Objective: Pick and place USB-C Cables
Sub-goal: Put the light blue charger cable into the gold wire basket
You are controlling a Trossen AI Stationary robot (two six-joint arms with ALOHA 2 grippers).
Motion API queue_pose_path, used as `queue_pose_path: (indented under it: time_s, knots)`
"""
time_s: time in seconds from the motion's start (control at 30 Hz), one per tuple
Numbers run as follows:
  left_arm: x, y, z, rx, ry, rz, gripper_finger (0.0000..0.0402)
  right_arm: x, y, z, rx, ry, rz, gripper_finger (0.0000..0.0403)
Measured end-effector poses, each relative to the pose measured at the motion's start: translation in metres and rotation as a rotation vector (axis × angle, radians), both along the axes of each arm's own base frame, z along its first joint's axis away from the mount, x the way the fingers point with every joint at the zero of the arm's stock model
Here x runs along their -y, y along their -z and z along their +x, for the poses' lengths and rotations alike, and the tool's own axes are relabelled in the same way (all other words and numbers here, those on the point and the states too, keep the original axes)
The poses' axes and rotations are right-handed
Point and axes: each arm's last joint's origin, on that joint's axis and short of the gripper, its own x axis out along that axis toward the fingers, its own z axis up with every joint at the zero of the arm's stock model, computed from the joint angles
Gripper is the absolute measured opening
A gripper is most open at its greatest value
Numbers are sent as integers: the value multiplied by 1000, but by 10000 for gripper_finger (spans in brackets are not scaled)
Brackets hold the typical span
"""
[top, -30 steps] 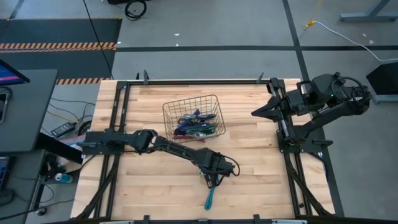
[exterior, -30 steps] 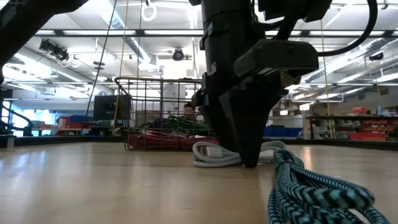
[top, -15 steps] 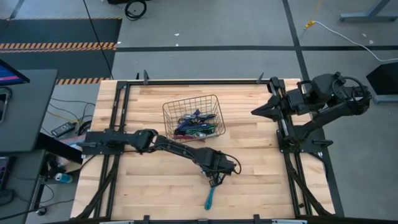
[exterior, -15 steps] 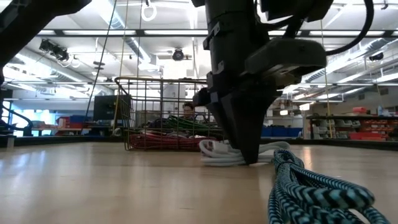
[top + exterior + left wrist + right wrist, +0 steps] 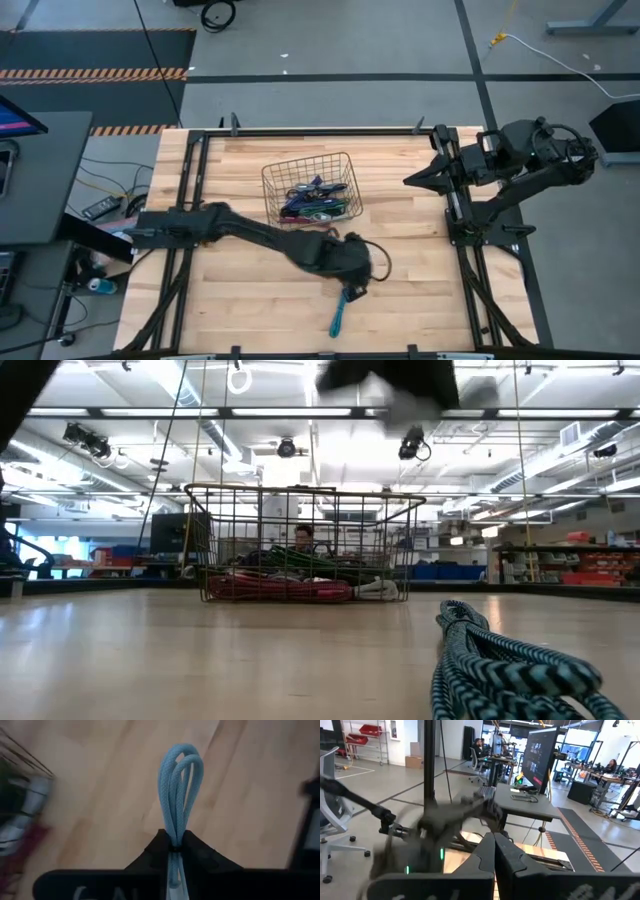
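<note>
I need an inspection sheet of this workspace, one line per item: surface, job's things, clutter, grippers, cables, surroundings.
Surface: wooden table, bare around the basket.
Job's things: several coiled cables lie in the wire basket; a teal cable lies on the table near the front edge; a light blue cable is held in the air.
Clutter: nothing seen.
Grippers: left gripper is raised above the table, shut on the light blue cable; right gripper is shut and empty, waiting at the table's right side.
Cables: a black wire loops beside the left arm's wrist.
Surroundings: desks, monitors and people in the room behind.
</note>
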Motion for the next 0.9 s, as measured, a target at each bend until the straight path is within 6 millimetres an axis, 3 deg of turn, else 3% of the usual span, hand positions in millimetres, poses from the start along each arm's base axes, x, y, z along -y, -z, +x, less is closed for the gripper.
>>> queue_pose_path:
  time_s: [0.2, 0.37, 0.47, 0.7, 0.9]
  knots:
    - [3, -69, -39, 169, -56, 153, 33, 0, 2, 0, -17, 2, -5, 0]
    - [-26, -129, -83, 245, -112, 336, 33, 1, 1, 0, -14, 5, -6, 0]
    - [-51, -150, -103, 225, -128, 435, 33, 1, 1, 0, -13, 21, -2, 0]
    - [-123, -183, -147, 80, -135, 492, 33, 1, 2, 1, -17, 29, 9, 0]
    - [-168, -179, -151, -56, 7, 421, 33, -1, 5, 8, -44, 33, 42, 0]
